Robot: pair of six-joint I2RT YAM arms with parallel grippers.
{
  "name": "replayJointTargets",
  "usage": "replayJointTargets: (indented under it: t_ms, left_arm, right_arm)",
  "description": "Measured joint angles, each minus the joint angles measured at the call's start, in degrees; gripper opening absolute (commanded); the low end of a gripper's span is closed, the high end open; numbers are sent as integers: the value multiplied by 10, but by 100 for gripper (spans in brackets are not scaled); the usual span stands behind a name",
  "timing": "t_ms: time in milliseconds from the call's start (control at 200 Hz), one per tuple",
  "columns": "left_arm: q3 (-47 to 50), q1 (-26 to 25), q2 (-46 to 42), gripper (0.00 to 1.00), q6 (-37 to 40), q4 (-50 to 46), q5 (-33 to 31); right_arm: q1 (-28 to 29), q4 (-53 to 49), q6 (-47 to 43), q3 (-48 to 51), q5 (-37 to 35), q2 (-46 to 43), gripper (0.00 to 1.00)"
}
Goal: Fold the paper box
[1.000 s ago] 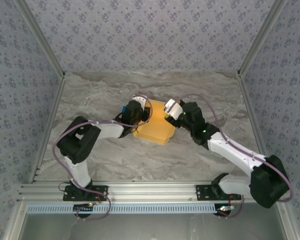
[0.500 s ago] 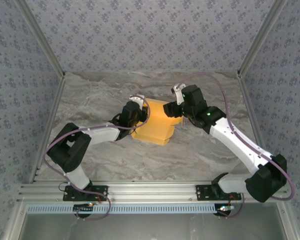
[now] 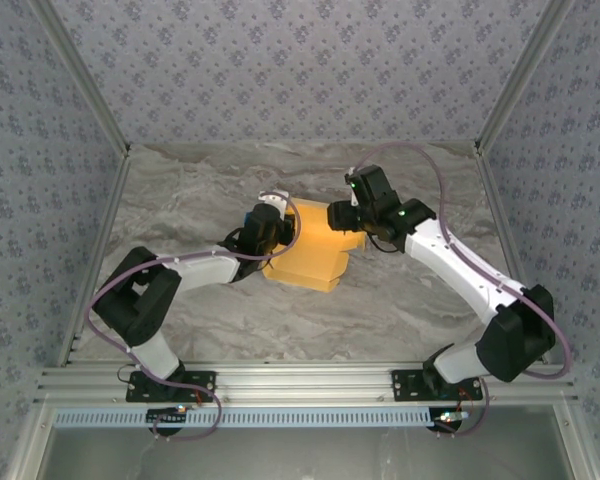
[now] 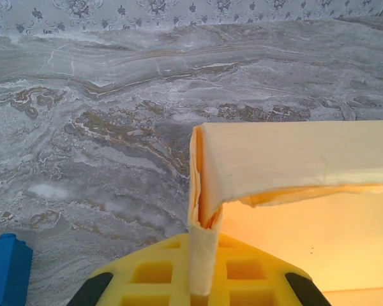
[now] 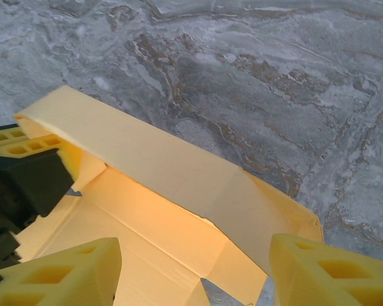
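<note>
The paper box is a yellow-orange card sheet, partly folded, lying mid-table with one long wall raised. My left gripper is shut on a folded corner of that wall; in the left wrist view the card runs down between the yellow fingers of the left gripper. My right gripper hovers open over the box's right end. In the right wrist view the right gripper has its fingers spread wide above the open box floor, touching nothing.
A small blue cube sits on the marble table just left of my left gripper. Patterned walls and metal rails close in the table on three sides. The left gripper's black body shows at the box's left end.
My right gripper has turned nearly in place above the box's right side. The left gripper keeps its hold; its elbow has dropped.
</note>
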State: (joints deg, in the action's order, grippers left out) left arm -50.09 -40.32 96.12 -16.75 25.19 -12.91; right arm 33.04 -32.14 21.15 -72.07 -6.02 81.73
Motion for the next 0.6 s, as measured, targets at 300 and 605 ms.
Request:
replayJointTargets:
  t_ms: [300, 605]
  left_arm:
    - [0, -6, 0, 0, 2, 0, -3]
    - [0, -7, 0, 0, 2, 0, -7]
  right_arm:
    - [7, -10, 27, -26, -13, 40, 60]
    - [12, -10, 69, -27, -13, 56, 60]
